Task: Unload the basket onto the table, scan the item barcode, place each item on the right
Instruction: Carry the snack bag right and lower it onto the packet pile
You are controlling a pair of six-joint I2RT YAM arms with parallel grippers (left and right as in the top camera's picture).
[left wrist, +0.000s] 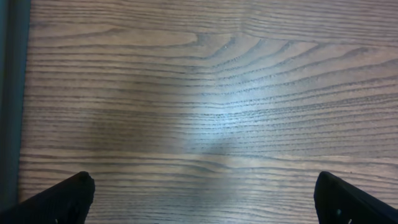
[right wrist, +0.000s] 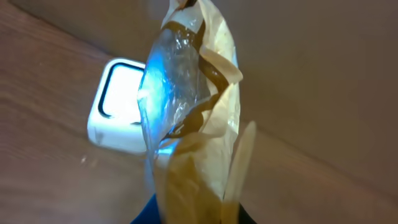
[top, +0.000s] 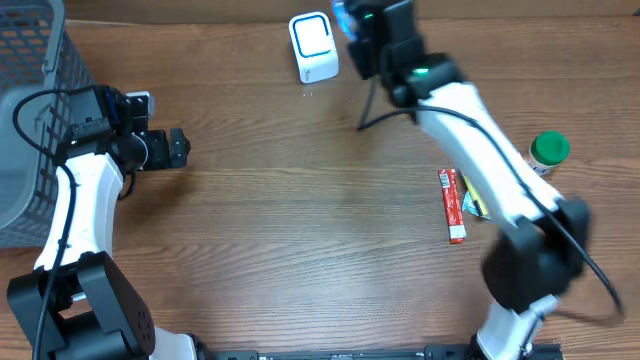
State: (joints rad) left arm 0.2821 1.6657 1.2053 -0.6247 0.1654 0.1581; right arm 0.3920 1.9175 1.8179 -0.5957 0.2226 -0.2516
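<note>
The item (right wrist: 199, 118) is a tan packet with a clear plastic face, lit blue. My right gripper (right wrist: 196, 218) is shut on its lower end and holds it upright just in front of the white scanner (right wrist: 118, 106). From overhead, the right gripper (top: 356, 28) is at the table's far edge, right beside the scanner (top: 313, 45), and the item (top: 345, 17) shows only as a blue-lit sliver. No barcode is visible. My left gripper (top: 178, 147) hovers open over bare wood at the left, its dark fingertips (left wrist: 65, 198) wide apart with nothing between them.
A grey mesh basket (top: 30, 110) stands at the far left, behind the left arm. A red stick packet (top: 452, 205), a yellow-dark packet (top: 472, 203) and a green-capped bottle (top: 548, 150) lie at the right, beside the right arm. A black cable (top: 385, 110) hangs from that arm.
</note>
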